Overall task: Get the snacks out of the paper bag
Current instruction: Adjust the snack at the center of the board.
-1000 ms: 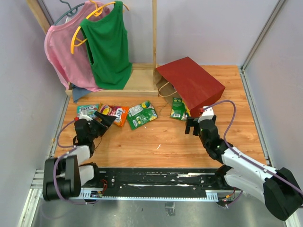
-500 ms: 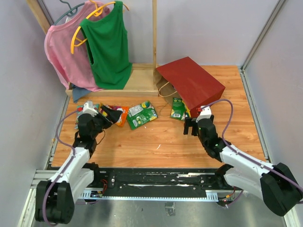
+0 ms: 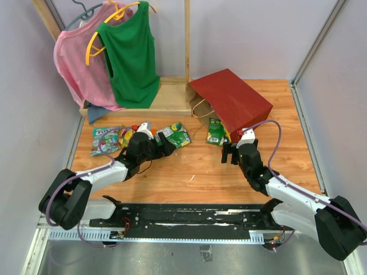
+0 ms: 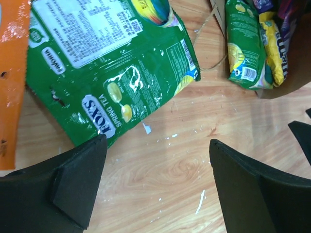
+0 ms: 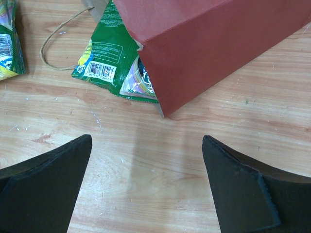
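The red paper bag (image 3: 232,102) lies on its side at the back right, its mouth facing left, with a thin loop handle (image 5: 57,44) on the wood. A green snack packet (image 3: 216,132) pokes out of the mouth, and yellow and purple packets (image 4: 274,39) show just inside. Outside the bag lie a green Fox's packet (image 4: 112,63), an orange packet (image 4: 9,73) and a teal packet (image 3: 104,139). My left gripper (image 4: 158,155) is open over bare wood just short of the Fox's packet (image 3: 172,137). My right gripper (image 5: 146,145) is open and empty, just in front of the bag's near corner (image 5: 163,109).
A wooden clothes rack (image 3: 166,97) with a pink top (image 3: 77,63) and a green top (image 3: 132,57) stands at the back left, next to the bag. Grey walls close in the table's left, right and back sides.
My left arm has swung right, from the packets at the far left to the green Fox's packet in the middle. The right arm has barely moved.
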